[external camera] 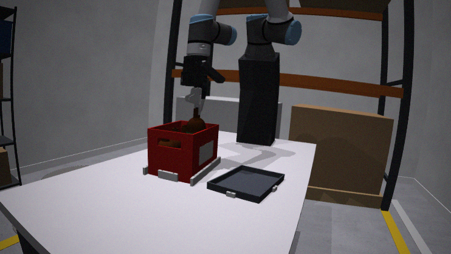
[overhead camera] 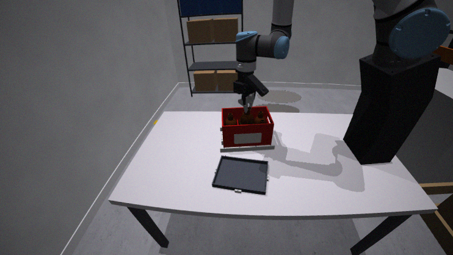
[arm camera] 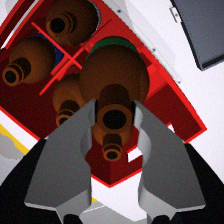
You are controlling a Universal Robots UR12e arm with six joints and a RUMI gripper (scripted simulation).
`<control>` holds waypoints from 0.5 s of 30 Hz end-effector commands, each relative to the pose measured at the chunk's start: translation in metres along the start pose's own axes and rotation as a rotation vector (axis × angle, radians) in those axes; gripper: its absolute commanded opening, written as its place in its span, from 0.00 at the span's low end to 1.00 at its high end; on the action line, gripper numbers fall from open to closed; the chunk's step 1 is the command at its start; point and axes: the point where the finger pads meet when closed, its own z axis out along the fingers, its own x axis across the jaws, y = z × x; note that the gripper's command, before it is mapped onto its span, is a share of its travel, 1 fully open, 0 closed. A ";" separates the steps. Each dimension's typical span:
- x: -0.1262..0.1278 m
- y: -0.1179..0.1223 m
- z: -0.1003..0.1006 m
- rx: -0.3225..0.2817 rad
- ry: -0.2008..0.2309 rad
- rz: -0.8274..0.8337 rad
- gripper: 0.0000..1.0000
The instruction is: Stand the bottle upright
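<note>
The claw [overhead camera: 246,109] [external camera: 199,109] [arm camera: 114,101] is clamped on the neck of one bottle [overhead camera: 246,118] [external camera: 196,124] [arm camera: 114,75]. This bottle is upright, partly above the rim of the crate [overhead camera: 228,136] [external camera: 170,157] [arm camera: 172,117]. The tray [overhead camera: 240,173] [external camera: 247,181] [arm camera: 207,30] is near the crate, on the surface [overhead camera: 177,177] [external camera: 126,205].

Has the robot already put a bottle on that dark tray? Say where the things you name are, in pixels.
No, the dark tray [overhead camera: 242,174] [external camera: 249,181] [arm camera: 202,32] has no bottle standing on it.

Open shelving [overhead camera: 211,43] [external camera: 13,94] against rear wall, brown boxes [overhead camera: 199,30] on two levels, dark blue panel [overhead camera: 210,7] [external camera: 5,37] at top, tall orange-beamed rack [external camera: 340,85] behind the table, large brown box [external camera: 340,151] at its foot, yellow floor stripe [external camera: 395,231] alongside
</note>
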 end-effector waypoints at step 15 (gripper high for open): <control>0.000 0.000 -0.019 -0.001 0.000 0.000 0.00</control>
